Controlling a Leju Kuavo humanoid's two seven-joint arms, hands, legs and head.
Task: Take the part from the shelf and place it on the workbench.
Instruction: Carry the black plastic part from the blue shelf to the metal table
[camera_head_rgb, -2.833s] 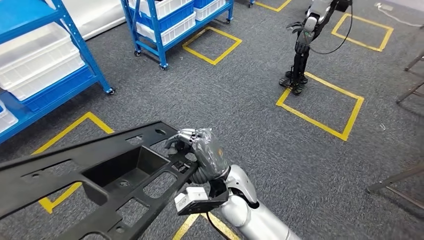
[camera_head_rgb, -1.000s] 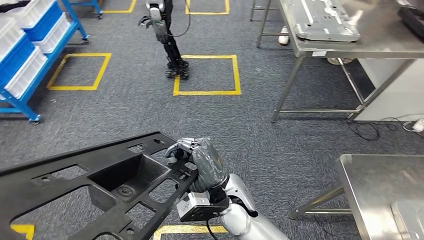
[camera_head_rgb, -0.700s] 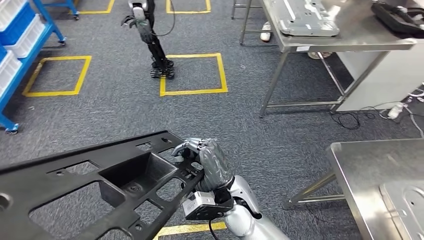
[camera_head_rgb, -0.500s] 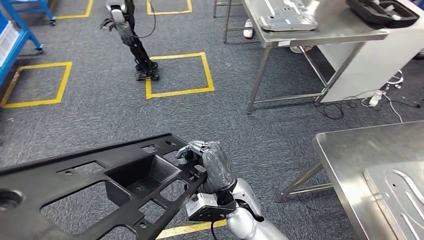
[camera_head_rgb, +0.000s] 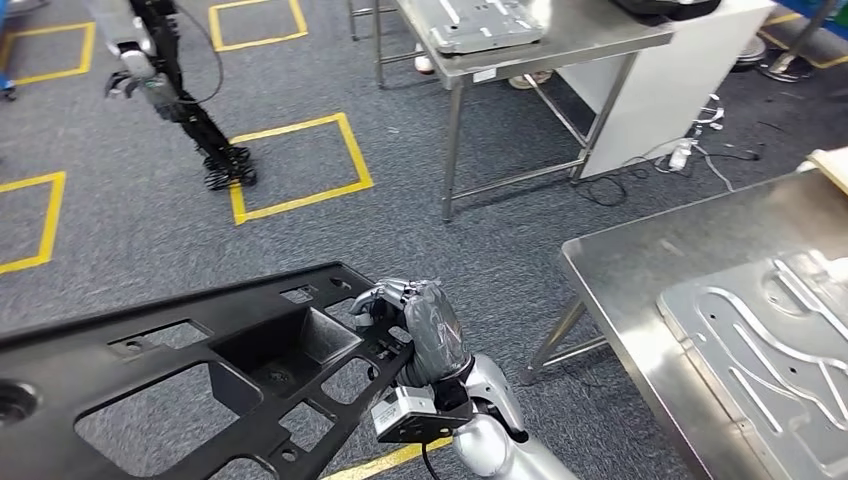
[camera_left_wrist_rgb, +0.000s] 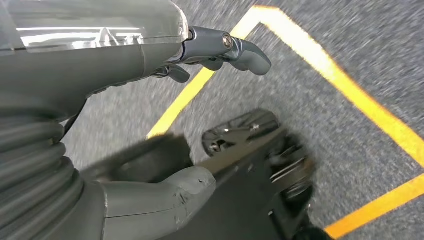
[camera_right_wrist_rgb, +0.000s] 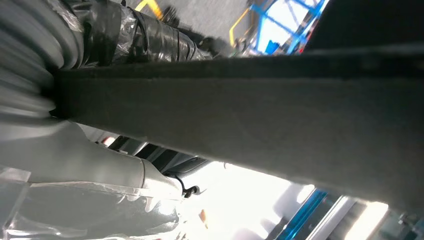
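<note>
The black part (camera_head_rgb: 200, 380), a long flat plastic frame with cut-out windows and a deep square pocket, is stretching from 9 o'clock toward centre, its left end running off-frame. The right hand (camera_head_rgb: 415, 325) is gripping its right end, fingers wrapped over the edge. The left hand (camera_left_wrist_rgb: 150, 100) is hanging over carpet, fingers apart, holding nothing. The steel workbench (camera_head_rgb: 640, 270) is sitting at 3 o'clock. No legible writing.

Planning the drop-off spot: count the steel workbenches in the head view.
2. One steel workbench stands near right, bearing a grey metal panel; another workbench stands farther back, also with a panel. More may lie outside the frame.
</note>
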